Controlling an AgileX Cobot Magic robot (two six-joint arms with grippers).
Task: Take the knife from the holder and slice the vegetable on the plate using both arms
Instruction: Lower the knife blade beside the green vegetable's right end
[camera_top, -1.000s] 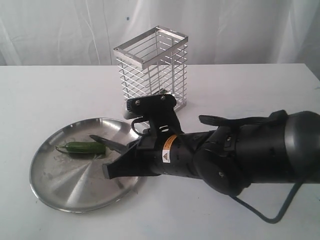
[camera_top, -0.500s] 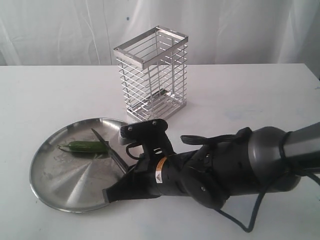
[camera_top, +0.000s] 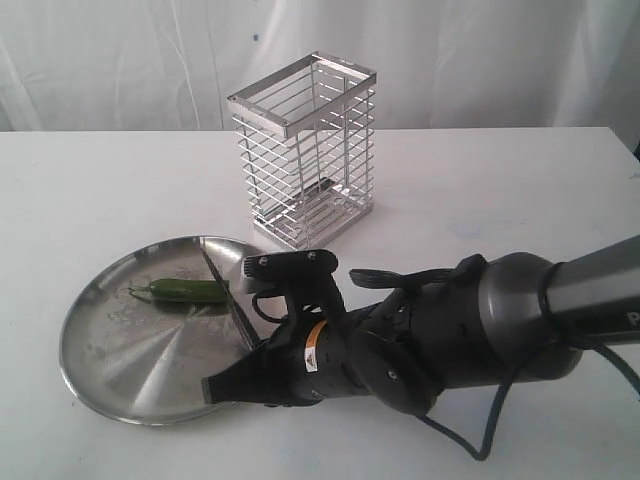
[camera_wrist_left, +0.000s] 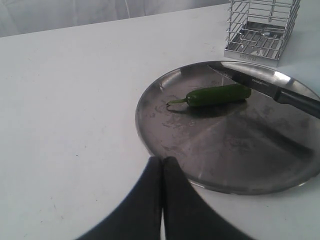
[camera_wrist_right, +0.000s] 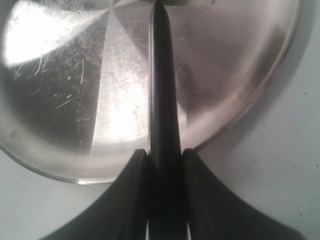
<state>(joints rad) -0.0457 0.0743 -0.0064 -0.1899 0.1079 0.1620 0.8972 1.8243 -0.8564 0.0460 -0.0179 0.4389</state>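
The knife (camera_top: 228, 296) is clamped by its black handle in my right gripper (camera_top: 240, 372), which is shut on it. Its dark blade reaches over the plate (camera_top: 110, 385) and its edge crosses the blunt end of the green vegetable (camera_top: 185, 291). In the right wrist view the knife (camera_wrist_right: 161, 90) runs straight out from my right gripper (camera_wrist_right: 165, 152) over the plate (camera_wrist_right: 60, 75). My left gripper (camera_wrist_left: 162, 162) is shut and empty, hovering just off the plate's (camera_wrist_left: 145, 130) rim, apart from the vegetable (camera_wrist_left: 217, 95) and the knife (camera_wrist_left: 260, 86). The holder (camera_top: 305, 150) stands behind.
The wire holder (camera_wrist_left: 262, 25) stands just beyond the plate on the white table. The bulky right arm (camera_top: 470, 330) fills the table's front right, with a cable looping under it. A white curtain hangs behind.
My right arm has dropped lower and pulled toward the front. The knife swung from lying along the vegetable to standing across its blunt end. The vegetable has shifted slightly right.
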